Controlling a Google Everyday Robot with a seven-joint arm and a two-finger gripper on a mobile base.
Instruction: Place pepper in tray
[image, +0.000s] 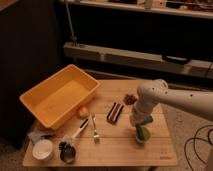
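Dim, warm light fell from above on the wooden table, while the cabinet at left sank almost to black. The yellow-orange tray was the brightest thing in view, its inner walls glowing. A pale sheen ran along the white arm. The gripper, closed and low over the light green cup at the table's right side, sat in the arm's shade.
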